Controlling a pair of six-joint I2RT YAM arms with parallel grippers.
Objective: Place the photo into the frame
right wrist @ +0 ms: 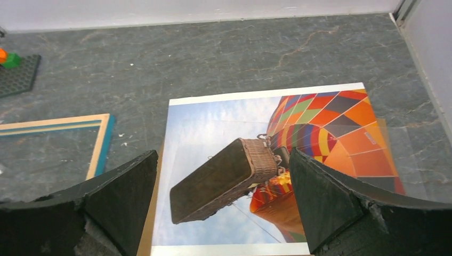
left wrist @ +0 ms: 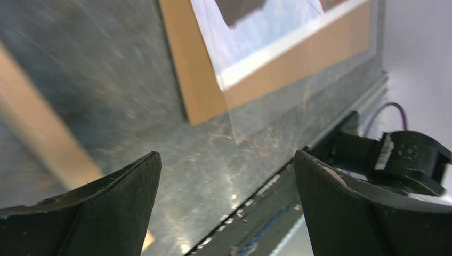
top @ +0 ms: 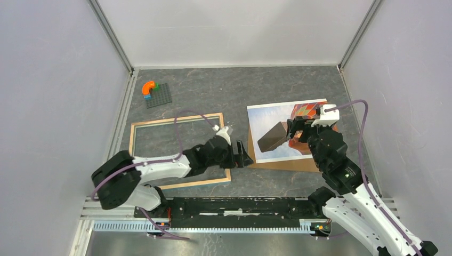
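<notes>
The photo (top: 272,130) of a red-orange balloon and dark basket lies face up at the right, on a plain brown backing board (top: 282,164). A clear sheet (right wrist: 413,160) seems to lie over it, overhanging its right side. The frame (top: 139,128) lies flat at the left, light wood side up. My left gripper (top: 246,156) is open and empty, low over the table between frame and board. Its wrist view shows the board's corner (left wrist: 197,85) and the photo (left wrist: 266,37) ahead. My right gripper (top: 296,133) is open and empty above the photo (right wrist: 213,128). The frame's corner (right wrist: 101,144) shows at the left.
A dark grey stud plate (top: 159,96) with a small orange, blue and green brick piece sits at the back left; it also shows in the right wrist view (right wrist: 18,74). White walls enclose three sides. The arms' black mounting rail (top: 234,205) runs along the near edge.
</notes>
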